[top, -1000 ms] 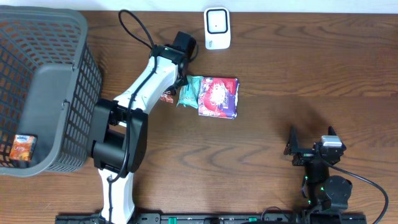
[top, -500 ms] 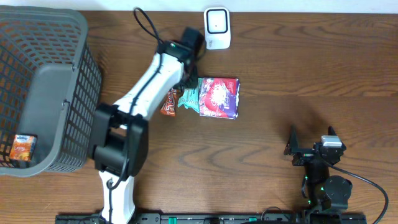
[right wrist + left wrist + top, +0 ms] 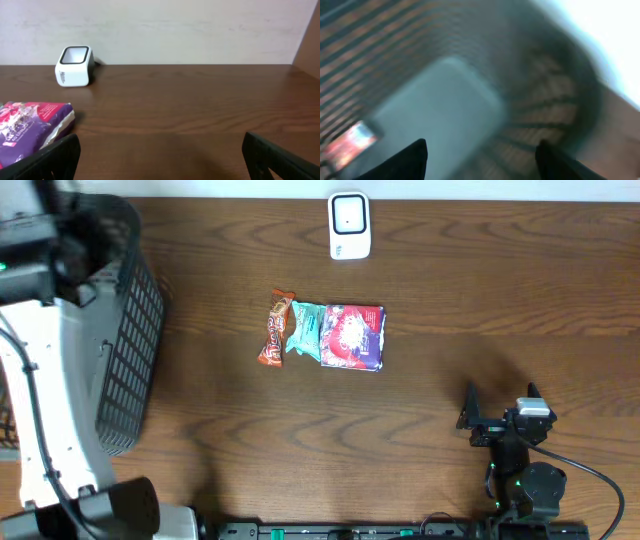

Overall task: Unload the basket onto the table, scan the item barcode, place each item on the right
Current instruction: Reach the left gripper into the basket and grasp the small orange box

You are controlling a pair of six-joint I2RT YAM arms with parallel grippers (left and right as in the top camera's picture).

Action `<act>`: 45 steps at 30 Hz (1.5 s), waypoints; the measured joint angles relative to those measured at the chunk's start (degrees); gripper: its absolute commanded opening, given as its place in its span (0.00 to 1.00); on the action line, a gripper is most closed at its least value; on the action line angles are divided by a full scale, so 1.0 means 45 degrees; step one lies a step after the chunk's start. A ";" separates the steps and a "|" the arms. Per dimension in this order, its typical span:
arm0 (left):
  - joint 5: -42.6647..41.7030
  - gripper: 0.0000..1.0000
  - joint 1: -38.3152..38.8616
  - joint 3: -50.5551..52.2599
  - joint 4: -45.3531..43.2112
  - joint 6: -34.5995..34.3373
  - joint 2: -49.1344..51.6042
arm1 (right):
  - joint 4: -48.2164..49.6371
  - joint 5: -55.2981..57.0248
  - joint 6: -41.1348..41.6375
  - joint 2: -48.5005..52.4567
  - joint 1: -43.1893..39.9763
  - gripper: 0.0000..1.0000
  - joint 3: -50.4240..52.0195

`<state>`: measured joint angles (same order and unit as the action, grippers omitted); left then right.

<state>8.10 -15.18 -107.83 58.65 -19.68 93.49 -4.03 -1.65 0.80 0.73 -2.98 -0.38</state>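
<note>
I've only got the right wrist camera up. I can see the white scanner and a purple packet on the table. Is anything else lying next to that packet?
Observer: Yes. In the overhead view a teal packet lies against the left side of the purple packet, with an orange snack bar beside that.
Operator: Where's the left arm?
Observer: The left arm is raised over the grey basket at the far left, well away from the three items.
Operator: Is it carrying anything?
Observer: No. Its wrist view is blurred, but the left gripper has its fingers wide apart with nothing between them.
</note>
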 measured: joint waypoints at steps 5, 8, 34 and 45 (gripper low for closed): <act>0.1316 0.69 -0.2312 0.1107 0.1209 -0.1297 0.0797 | 0.0000 0.0000 -0.0005 0.0000 0.0000 0.99 0.0000; 0.2161 0.70 -0.3220 0.2055 0.1282 -0.2205 0.1161 | -0.0005 0.0000 0.0000 0.0000 0.0000 0.99 0.0000; 0.4634 0.70 -0.4779 0.7397 -0.4716 -0.3691 0.3852 | -0.0005 0.0000 -0.0005 0.0000 0.0000 0.99 -0.0005; 0.5372 0.07 -0.5401 0.7261 -0.4959 -0.3434 0.4634 | -0.0005 0.0000 -0.0005 0.0000 0.0000 0.99 0.0000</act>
<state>32.27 -39.48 -75.16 36.34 -35.14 114.34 -4.05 -1.65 0.78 0.73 -2.98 -0.38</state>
